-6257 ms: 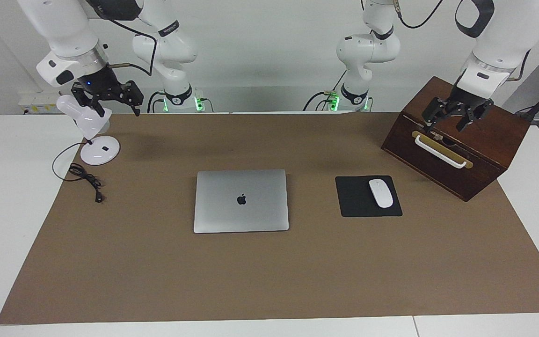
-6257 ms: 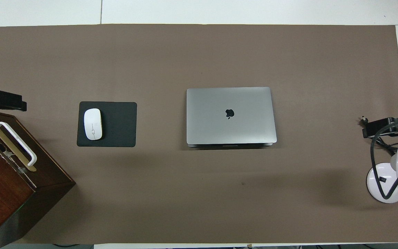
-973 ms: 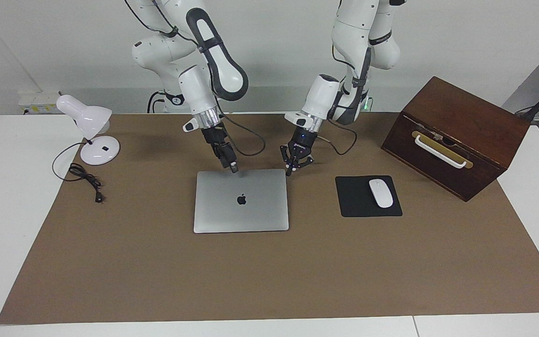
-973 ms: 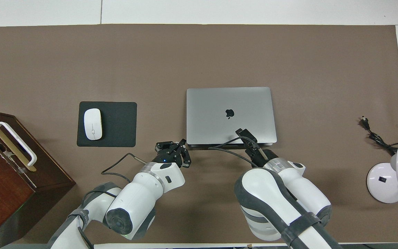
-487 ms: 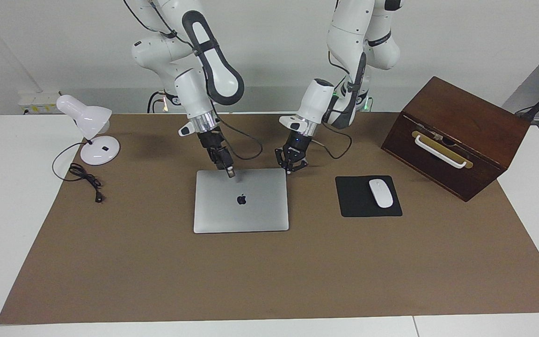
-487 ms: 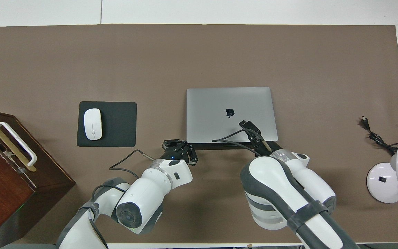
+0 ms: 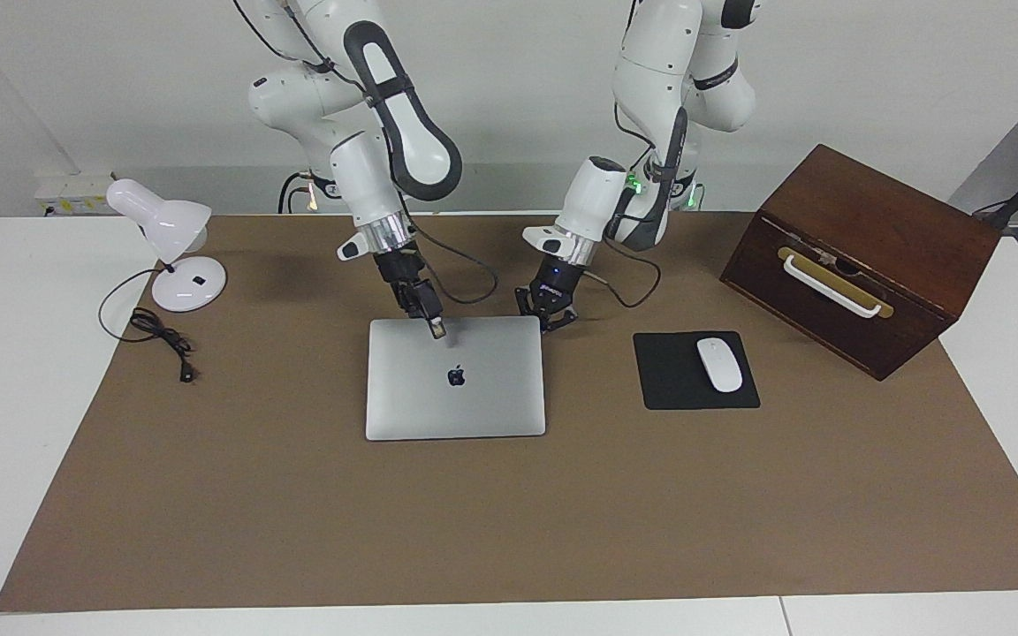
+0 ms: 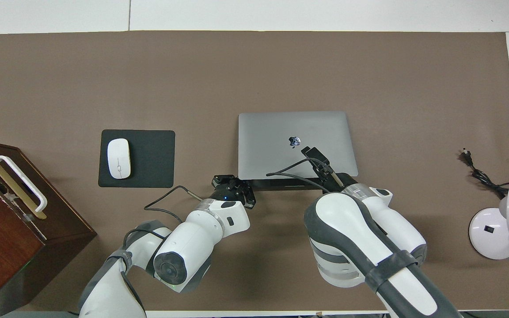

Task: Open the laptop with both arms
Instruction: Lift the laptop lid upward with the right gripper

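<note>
Laptop [image 7: 474, 397] is seen flat on the brown mat [image 7: 297, 512] at the centre of the frame, its long axis running across the table from one arm's end to the other and its logo up. In the overhead view a dark strip is seen under the edge nearer the robots, so the lid is judged to be just cracked open there, with the hinge at the edge farther from the robots. Right gripper [image 7: 436, 330] is placed tip-down over the lid, just inside that nearer edge and above the logo in the facing view; it is released, but whether it touches the lid cannot be told. Left gripper [image 7: 548, 320] is seen spread and released, holding nothing, low at the laptop's nearer corner toward the left arm's end, just beside the lid. The lift is judged to be up and away from the robots, pivoting on the farther edge. The right gripper is already over the lid; the left is beside it. Black mouse pad [image 7: 677, 389] is apart from the laptop.
</note>
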Robot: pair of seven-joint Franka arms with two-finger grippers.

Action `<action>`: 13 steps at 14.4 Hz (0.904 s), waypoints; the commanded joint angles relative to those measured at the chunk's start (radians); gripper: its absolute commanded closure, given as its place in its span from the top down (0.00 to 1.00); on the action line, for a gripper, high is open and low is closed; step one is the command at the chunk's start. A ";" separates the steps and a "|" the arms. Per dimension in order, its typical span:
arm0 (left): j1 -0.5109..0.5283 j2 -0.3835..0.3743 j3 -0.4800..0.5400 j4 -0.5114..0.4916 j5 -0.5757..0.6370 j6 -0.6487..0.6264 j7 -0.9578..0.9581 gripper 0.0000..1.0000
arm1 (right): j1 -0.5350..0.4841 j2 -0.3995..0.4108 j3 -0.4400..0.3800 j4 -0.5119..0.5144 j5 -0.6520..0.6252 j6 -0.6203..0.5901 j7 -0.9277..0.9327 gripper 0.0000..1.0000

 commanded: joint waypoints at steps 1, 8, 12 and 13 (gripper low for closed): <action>-0.003 0.025 0.010 0.015 0.019 0.015 0.008 0.00 | -0.015 0.025 0.001 0.048 0.025 -0.019 -0.053 1.00; -0.002 0.027 0.011 0.015 0.019 0.015 0.008 0.00 | -0.013 0.073 0.000 0.162 0.023 -0.016 -0.051 1.00; -0.002 0.030 0.011 0.015 0.019 0.015 0.008 0.00 | -0.032 0.130 -0.003 0.296 0.005 -0.016 -0.061 1.00; -0.002 0.030 0.011 0.016 0.019 0.015 0.008 0.00 | -0.051 0.142 -0.002 0.332 0.003 -0.016 -0.086 1.00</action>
